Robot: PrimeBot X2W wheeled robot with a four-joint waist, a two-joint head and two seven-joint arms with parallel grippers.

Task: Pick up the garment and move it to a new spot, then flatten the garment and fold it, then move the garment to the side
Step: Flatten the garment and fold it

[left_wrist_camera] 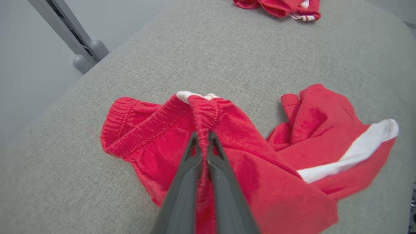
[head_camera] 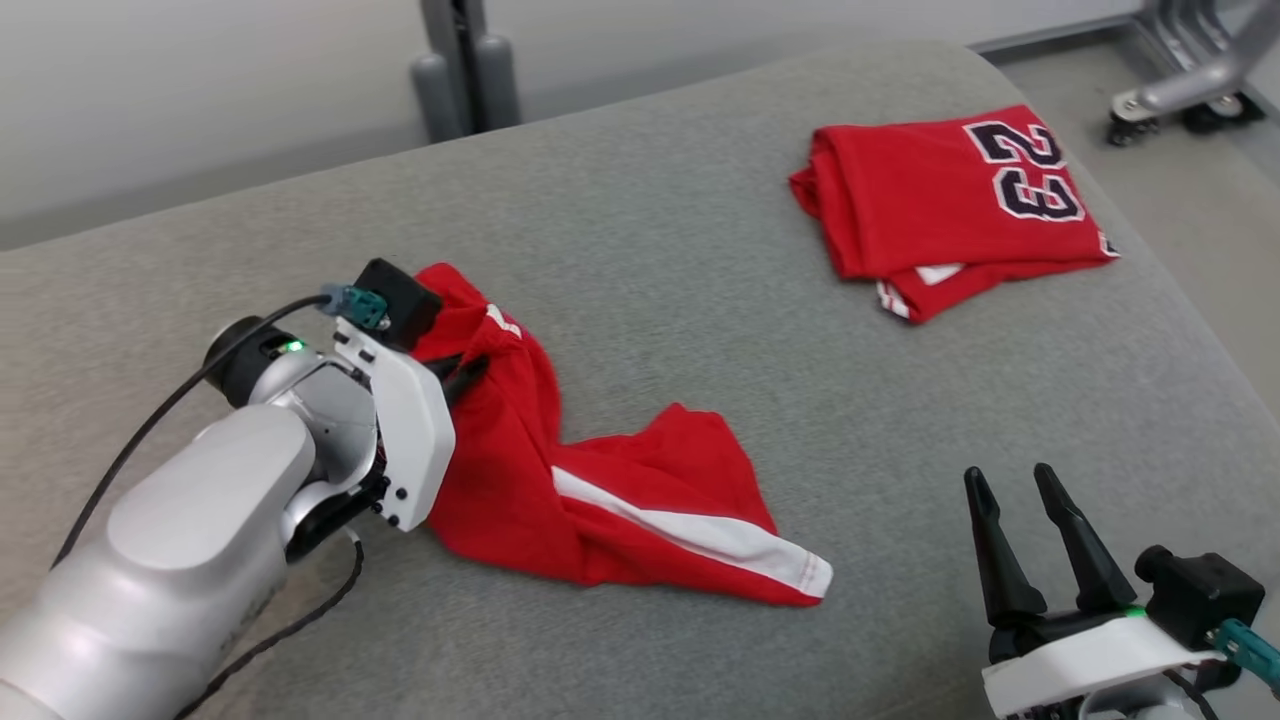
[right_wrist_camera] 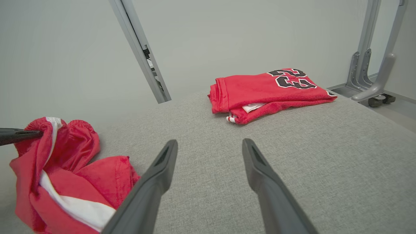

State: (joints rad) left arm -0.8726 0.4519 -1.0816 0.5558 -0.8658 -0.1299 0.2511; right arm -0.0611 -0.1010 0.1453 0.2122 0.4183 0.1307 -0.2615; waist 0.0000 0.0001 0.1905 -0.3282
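Observation:
The garment [head_camera: 600, 490], red shorts with a white side stripe, lies crumpled on the grey cushioned surface [head_camera: 650, 260] at centre left. My left gripper [head_camera: 470, 372] is shut on a pinch of its elastic waistband; in the left wrist view the two dark fingers [left_wrist_camera: 204, 138] squeeze a ridge of red cloth [left_wrist_camera: 208, 113]. One leg of the garment [left_wrist_camera: 338, 146] trails off to the side. My right gripper [head_camera: 1010, 478] stands open at the lower right, over bare cushion, apart from the garment [right_wrist_camera: 65, 175]. The right wrist view shows its fingers [right_wrist_camera: 162, 162] spread wide.
A folded red jersey [head_camera: 950, 205] with the number 23 lies at the far right of the cushion, also seen as the jersey [right_wrist_camera: 266, 89]. Beyond the cushion's edge are a grey post [head_camera: 465, 65] and a wheeled metal frame [head_camera: 1190, 85] on the floor.

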